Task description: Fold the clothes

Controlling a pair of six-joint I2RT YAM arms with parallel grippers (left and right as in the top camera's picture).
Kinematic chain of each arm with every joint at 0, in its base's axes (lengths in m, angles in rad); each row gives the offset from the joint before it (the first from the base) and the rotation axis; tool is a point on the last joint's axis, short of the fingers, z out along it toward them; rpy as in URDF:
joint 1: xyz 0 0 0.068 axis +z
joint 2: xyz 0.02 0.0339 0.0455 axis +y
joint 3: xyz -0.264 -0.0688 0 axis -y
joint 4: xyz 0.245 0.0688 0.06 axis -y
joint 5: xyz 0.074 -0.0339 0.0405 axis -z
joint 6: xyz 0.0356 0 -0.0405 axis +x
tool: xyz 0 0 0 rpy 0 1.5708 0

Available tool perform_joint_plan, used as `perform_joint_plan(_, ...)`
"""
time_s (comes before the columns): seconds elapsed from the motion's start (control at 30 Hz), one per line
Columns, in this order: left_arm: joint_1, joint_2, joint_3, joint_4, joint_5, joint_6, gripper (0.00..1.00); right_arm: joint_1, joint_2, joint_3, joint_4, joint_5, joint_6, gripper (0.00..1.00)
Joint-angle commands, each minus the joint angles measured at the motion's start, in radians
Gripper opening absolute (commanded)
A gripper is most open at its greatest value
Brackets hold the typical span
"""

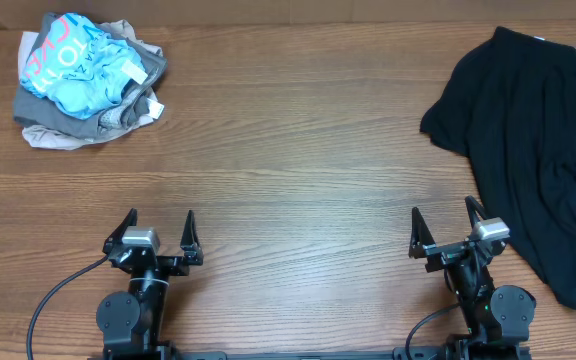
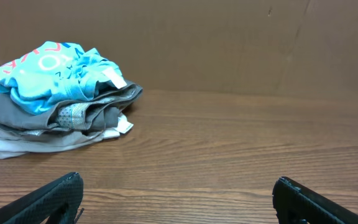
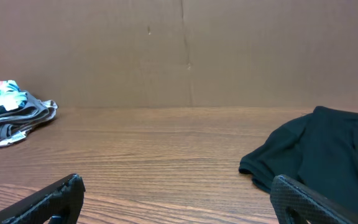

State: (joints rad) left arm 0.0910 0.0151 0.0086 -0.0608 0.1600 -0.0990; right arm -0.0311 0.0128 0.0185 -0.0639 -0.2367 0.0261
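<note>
A black shirt point(image 1: 543, 140) lies crumpled and spread at the right side of the table; it also shows in the right wrist view point(image 3: 319, 155). A bundle of light-blue printed, grey and beige garments point(image 1: 86, 78) sits at the far left; it shows in the left wrist view point(image 2: 55, 93) and small in the right wrist view point(image 3: 11, 115). My left gripper point(image 1: 158, 222) is open and empty near the front edge, left of centre. My right gripper point(image 1: 444, 218) is open and empty near the front edge, just left of the black shirt's lower part.
The wooden table point(image 1: 298, 140) spans the view. A brown cardboard wall point(image 2: 229, 43) stands behind the table. A cable point(image 1: 58, 290) runs from the left gripper toward the front left.
</note>
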Motion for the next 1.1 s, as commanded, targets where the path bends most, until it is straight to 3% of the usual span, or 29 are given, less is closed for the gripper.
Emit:
perform_joint_plan(0.0,-0.006,-0.011,-0.004,0.009,-0.045,-0.002,1.00,0.005,-0.010,-0.010,0.007,-0.003,0.000,1.00)
perform_joint_plan(0.3,-0.006,-0.011,-0.004,-0.006,-0.045,-0.004,1.00,0.005,-0.010,-0.010,0.024,-0.109,0.000,1.00)
perform_joint_plan(0.4,-0.006,-0.011,-0.001,0.027,0.048,-0.042,1.00,0.005,-0.010,-0.003,0.018,-0.134,0.015,1.00)
perform_joint_plan(0.5,-0.006,-0.010,0.024,0.071,0.126,-0.053,1.00,0.005,-0.010,0.038,-0.006,-0.135,0.080,1.00)
perform_joint_plan(0.63,-0.006,0.027,0.137,-0.026,0.100,-0.058,1.00,0.005,-0.008,0.165,-0.098,-0.119,0.078,1.00)
perform_joint_plan(0.77,-0.006,0.137,0.247,-0.051,0.092,-0.036,1.00,0.005,0.019,0.301,-0.185,-0.054,0.071,1.00)
perform_joint_plan(1.07,-0.006,0.592,0.583,-0.067,0.171,-0.036,1.00,0.005,0.280,0.588,-0.336,0.031,0.022,1.00)
